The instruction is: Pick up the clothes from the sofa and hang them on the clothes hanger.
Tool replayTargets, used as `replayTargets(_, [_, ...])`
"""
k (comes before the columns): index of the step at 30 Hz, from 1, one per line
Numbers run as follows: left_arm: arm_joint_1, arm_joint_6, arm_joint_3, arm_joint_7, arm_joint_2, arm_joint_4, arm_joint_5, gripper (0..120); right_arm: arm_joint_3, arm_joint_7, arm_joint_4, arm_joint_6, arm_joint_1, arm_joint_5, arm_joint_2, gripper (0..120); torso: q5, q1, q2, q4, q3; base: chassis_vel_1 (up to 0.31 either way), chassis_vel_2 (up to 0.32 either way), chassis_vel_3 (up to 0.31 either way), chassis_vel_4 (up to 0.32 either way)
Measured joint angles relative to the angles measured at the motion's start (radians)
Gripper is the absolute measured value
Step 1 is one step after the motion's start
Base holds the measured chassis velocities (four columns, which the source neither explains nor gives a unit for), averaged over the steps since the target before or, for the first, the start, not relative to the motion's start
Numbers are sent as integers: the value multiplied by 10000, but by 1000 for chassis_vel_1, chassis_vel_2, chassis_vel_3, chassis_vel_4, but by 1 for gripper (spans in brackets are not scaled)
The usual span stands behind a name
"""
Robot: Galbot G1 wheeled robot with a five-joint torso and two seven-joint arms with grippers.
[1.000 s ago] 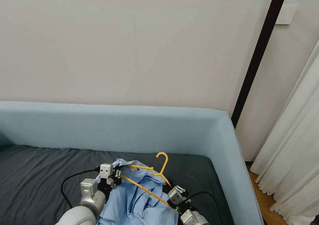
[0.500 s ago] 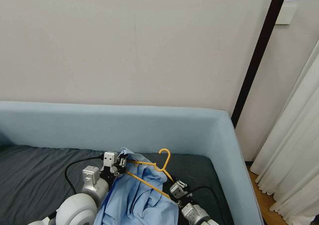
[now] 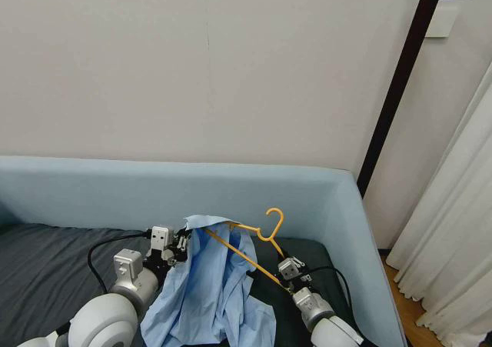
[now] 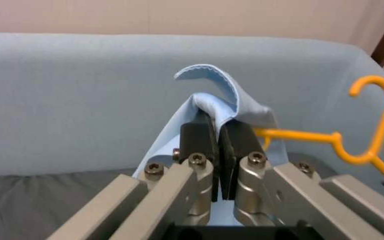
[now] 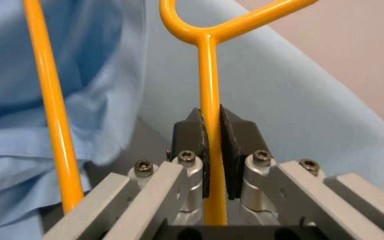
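Both have gone up: the left gripper (image 3: 183, 241) pinches the light blue cloth shirt (image 3: 206, 289), the right gripper (image 3: 287, 282) pinches the thin orange hanger (image 3: 270, 229). The shirt hangs from the left gripper and the hanger, not yet fully on the hanger.

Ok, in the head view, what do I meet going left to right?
Left pincer → right pincer → black pole → curtain. The shirt and hanger stretch between the pincers, so they have no clear place.
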Motion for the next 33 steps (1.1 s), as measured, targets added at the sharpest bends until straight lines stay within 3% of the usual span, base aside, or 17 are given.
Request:
replayTargets(12, [-1924, 149, 1525, -78, -207, 546, -444, 0, -236, -310, 297, 222, -205, -722, -38, 5, 2, 0, 0, 0, 0, 0, 0, 0, 0])
replayTargets(16, [-2857, 280, 2536, -72, -263, 456, -544, 0, -362, -306, 241, 115, -104, -658, 168, 5, 3, 0, 0, 0, 0, 0, 0, 0, 0])
replayTargets(29, [-3131, 451, 3592, 132, -664, -143, -395, 0, -762, -233, -71, -23, 388, -538, 323, 5, 1, 0, -1, -2, 0, 0, 0, 0, 0])
replayTargets(33, [-2706, 416, 3746, 439, -622, -418, -39, 0, -662, -260, 81, -21, 350, -523, 267, 5, 2, 0, 0, 4, -1, 0, 0, 0, 0])
